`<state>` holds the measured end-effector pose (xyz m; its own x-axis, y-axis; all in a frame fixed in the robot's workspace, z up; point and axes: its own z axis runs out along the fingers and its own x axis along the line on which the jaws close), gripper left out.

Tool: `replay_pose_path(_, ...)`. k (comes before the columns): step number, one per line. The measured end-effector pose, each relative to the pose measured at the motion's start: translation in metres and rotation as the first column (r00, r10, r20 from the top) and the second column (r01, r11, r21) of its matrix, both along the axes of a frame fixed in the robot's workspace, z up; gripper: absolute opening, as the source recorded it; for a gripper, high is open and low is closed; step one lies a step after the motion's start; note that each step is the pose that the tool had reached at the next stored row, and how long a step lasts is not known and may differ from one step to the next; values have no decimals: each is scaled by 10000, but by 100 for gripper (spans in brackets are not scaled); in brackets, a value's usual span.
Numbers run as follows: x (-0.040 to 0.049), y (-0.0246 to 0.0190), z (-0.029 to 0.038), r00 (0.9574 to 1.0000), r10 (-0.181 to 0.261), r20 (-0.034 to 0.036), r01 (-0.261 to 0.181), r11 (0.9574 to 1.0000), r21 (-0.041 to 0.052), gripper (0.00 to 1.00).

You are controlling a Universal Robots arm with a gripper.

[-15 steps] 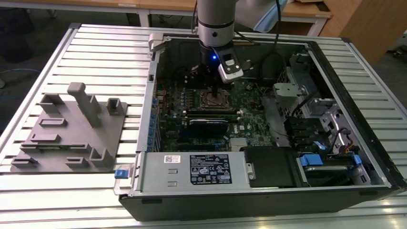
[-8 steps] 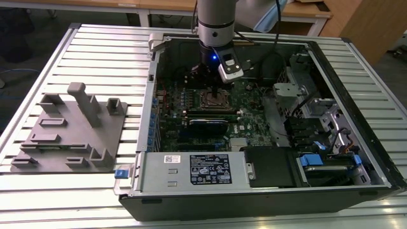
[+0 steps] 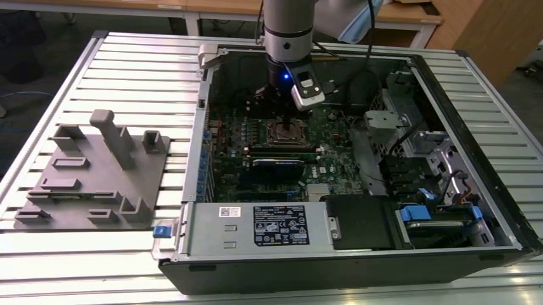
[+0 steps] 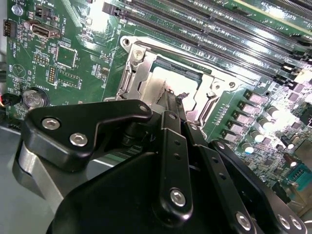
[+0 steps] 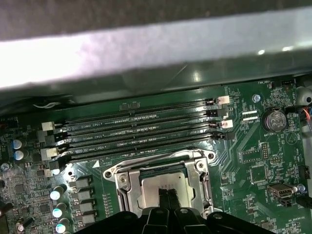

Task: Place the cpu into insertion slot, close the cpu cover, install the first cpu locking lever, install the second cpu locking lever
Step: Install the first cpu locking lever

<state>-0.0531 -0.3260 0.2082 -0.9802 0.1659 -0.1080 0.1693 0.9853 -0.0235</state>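
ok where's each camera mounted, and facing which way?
Exterior view: off the arm, looking down into the open case; arm and gripper show.
First wrist view: on the wrist, facing the cpu cover and memory slots past the gripper.
Second wrist view: on the wrist, gripper links in front, motherboard behind.
Both wrist views share the cpu cover.

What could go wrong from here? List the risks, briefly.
1. The gripper, fingers shut, sits right over the seated chip; pushing down off-centre may tilt it or mark its metal top.
2. The cover frame rings the chip closely, so a sideways slide could catch its edge.
3. The memory slots lie just beside that frame; the gripper's wide body might knock their latches.
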Motion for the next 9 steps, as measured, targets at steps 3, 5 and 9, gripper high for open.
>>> replay_pose_path(3, 0, 0, 0, 10000, 0, -1, 0, 10000, -5, 10)
replay_pose_path(5, 0, 0, 0, 10000, 0, 0, 0, 10000, -19, 10)
replay_pose_path(9, 0, 0, 0, 10000, 0, 0, 0, 9997, -242, 10)
